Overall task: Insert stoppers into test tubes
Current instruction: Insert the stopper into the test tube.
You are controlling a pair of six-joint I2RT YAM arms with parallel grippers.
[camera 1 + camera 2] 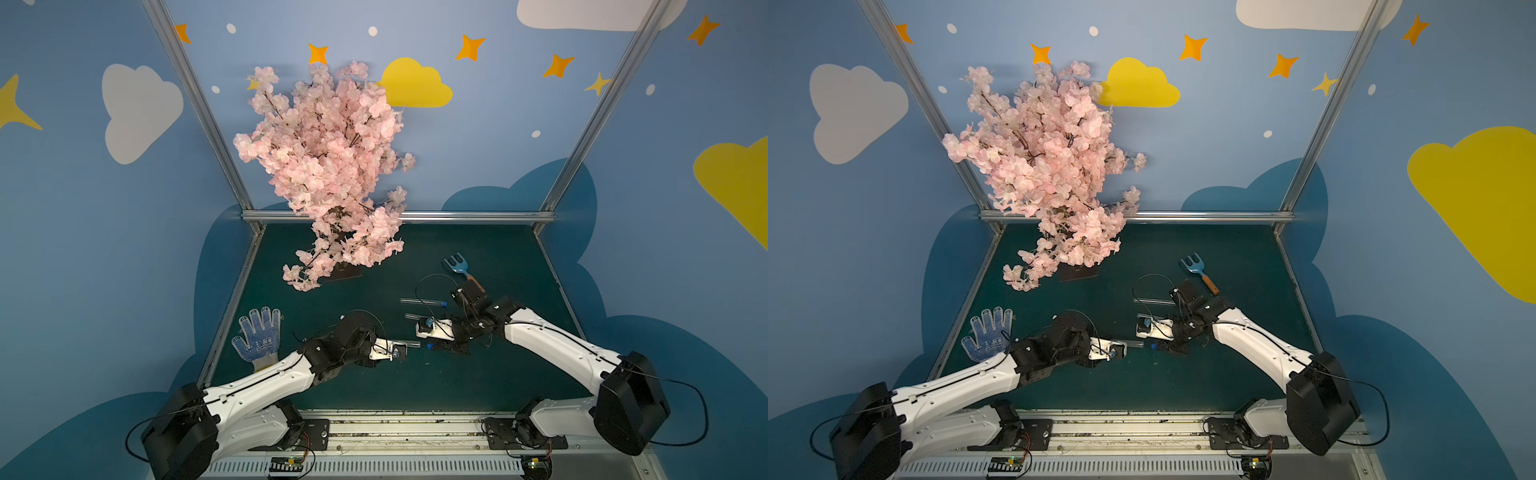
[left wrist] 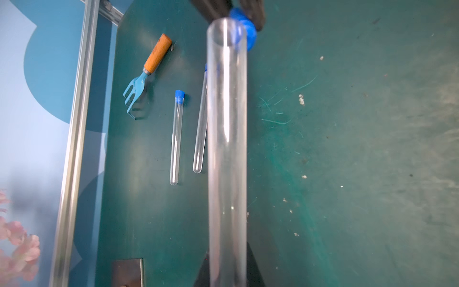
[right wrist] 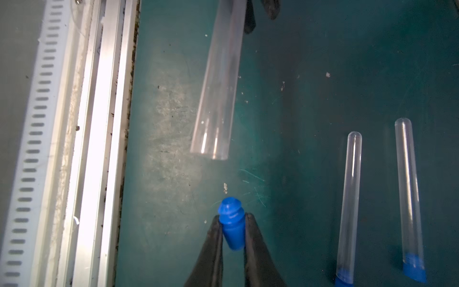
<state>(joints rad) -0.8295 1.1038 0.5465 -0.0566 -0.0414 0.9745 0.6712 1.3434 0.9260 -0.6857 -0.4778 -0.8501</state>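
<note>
While two capped test tubes lie on the tabletop, the third awaits its stopper.
The left hand is clenched on the open tube, its mouth pointing toward the right hand, which pinches the last stopper stepped end first. Mouth and stopper are near but apart, the stopper slightly off the tube's long axis.

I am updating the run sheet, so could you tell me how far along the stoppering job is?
Done: one capped tube and a second capped tube lie on the mat. In hand: the left gripper holds the third tube, mouth open; the right gripper pinches the last stopper just short of it. Left: push that stopper in.
</note>
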